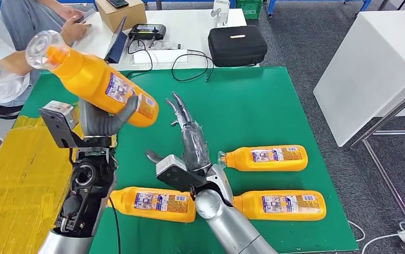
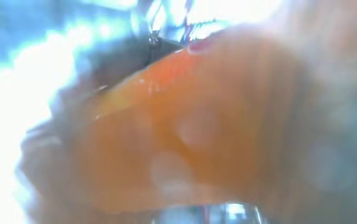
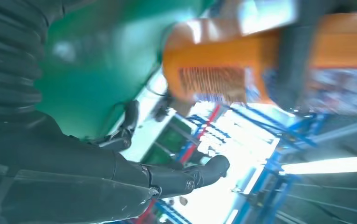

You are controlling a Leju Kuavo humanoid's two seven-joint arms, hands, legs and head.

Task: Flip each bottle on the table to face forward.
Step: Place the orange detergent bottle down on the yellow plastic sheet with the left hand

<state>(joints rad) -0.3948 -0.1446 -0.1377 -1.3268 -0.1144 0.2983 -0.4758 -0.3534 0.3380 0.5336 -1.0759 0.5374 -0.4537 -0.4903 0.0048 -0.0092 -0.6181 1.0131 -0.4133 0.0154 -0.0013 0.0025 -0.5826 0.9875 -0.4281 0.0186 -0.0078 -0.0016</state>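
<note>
My left hand grips an orange bottle and holds it tilted above the green mat's left part, clear cap up and to the left. This bottle shows as a blurred orange mass up close in the left wrist view, and as an orange body with a barcode in the right wrist view. My right hand hovers open over the mat's middle, fingers stretched forward, just right of the held bottle. Three more orange bottles lie on the mat: one right of my right hand, one near the front, one between my arms.
The green mat covers the table, with a yellow sheet at its left. Behind lie a black case, cables, a cardboard box and a controller. A person sits at the back left. A white cabinet stands right.
</note>
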